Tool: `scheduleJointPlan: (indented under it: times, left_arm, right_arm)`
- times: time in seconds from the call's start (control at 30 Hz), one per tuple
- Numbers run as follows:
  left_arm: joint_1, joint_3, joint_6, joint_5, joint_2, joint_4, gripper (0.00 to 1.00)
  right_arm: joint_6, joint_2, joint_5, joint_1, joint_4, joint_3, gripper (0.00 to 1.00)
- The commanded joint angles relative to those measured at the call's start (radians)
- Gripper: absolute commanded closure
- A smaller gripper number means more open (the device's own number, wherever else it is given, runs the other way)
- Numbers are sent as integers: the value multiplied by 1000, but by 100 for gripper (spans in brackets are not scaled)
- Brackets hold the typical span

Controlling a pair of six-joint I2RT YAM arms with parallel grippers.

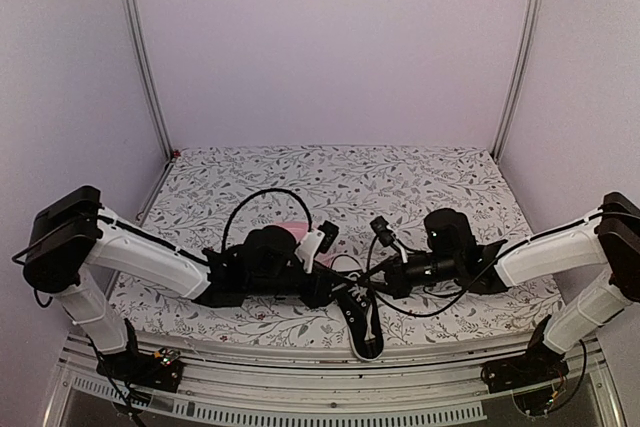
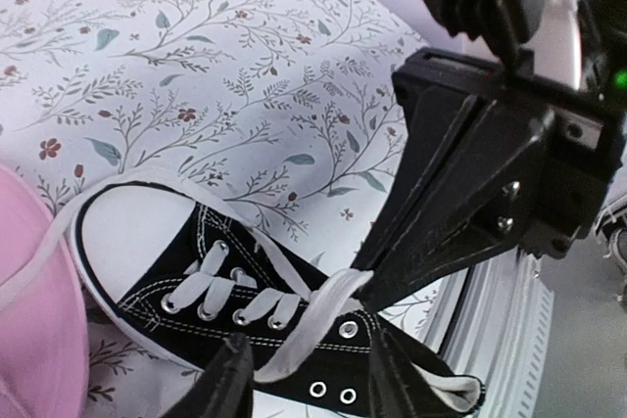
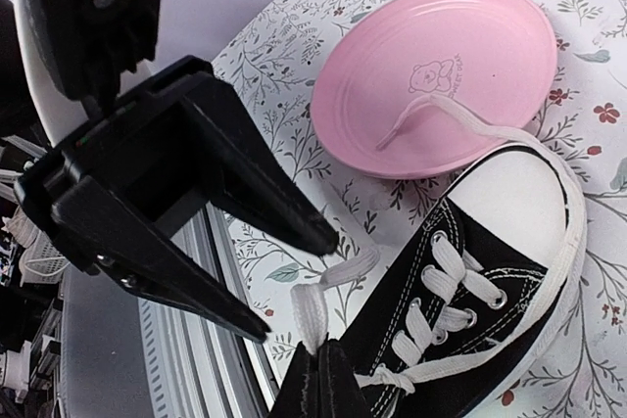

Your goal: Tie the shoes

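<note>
The black sneaker point(image 2: 176, 271) with white laces lies near the table's front edge, also in the top view point(image 1: 366, 332) and the right wrist view point(image 3: 470, 330). My right gripper point(image 3: 321, 348) is shut on a white lace point(image 3: 312, 315) beside the shoe's eyelets; it shows in the left wrist view point(image 2: 377, 281) pinching that lace point(image 2: 318, 315). My left gripper point(image 2: 312, 349) is open just above the shoe's side, with the held lace running down between its fingers. The other lace point(image 3: 441, 110) trails round the toe cap onto the pink plate.
A pink plate point(image 3: 441, 46) sits just left of the toe, also in the top view point(image 1: 297, 230). The metal rail of the table's front edge point(image 2: 500, 340) is right beside the heel. Floral cloth point(image 1: 350, 177) covers the table.
</note>
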Motion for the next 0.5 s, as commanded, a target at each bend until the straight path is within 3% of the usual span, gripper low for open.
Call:
scheduleJointPlan:
  times: [0.0,0.23,0.47]
  left_arm:
    - [37,3,61,-32,-93,-87,56]
    - [135,28,146,-11,-124,-172,50]
    - [187,206,311,2,14,-288,63]
  right_arm:
    - [19,-49,42,5,16,-46,98]
    - [30,-57,44,4,17,-76,98]
    - [31,-50,36,5,19,-76,98]
